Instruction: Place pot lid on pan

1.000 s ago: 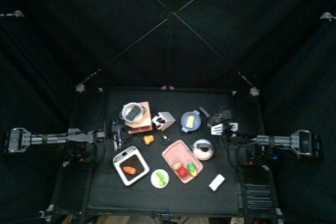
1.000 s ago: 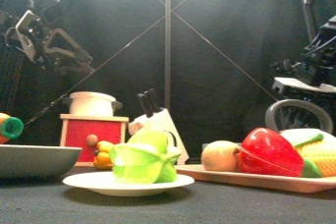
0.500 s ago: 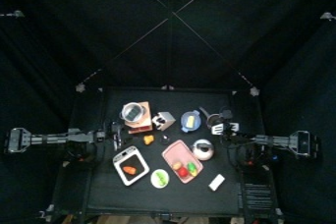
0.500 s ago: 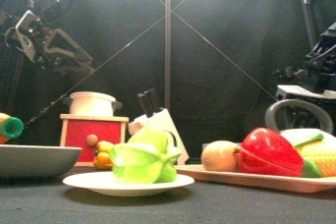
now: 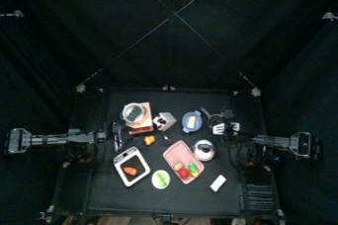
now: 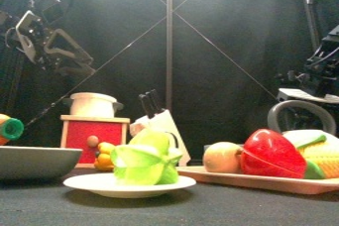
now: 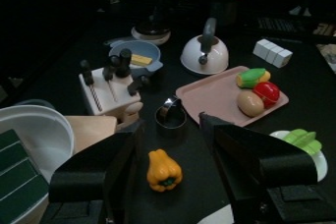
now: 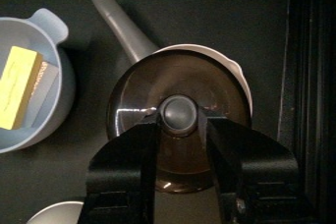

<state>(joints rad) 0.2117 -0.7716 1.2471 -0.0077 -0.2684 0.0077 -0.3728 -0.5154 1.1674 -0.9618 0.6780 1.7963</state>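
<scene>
The pot lid (image 8: 197, 83) is a shiny round disc with a grey knob. It lies over the pan, whose grey handle (image 8: 124, 22) sticks out from under it. My right gripper (image 8: 182, 135) stands over the lid, its jaws closed against either side of the knob. From above, the lid (image 5: 220, 128) is a dark spot at the table's right, beside the blue bowl (image 5: 195, 122). I cannot tell whether the lid rests on the pan's rim or hangs just above it. My left gripper (image 7: 184, 174) rests open at the table's left with nothing between its jaws.
The blue bowl (image 8: 27, 71) holds a yellow block close beside the pan. A kettle (image 7: 203, 53), a pink tray (image 7: 210, 105) of toy food, a knife block (image 7: 105, 83), a white block (image 7: 272, 51) and an orange pepper (image 7: 161, 169) crowd the table.
In the front view the right arm has sunk a little. The left arm and the objects on the table have not moved.
</scene>
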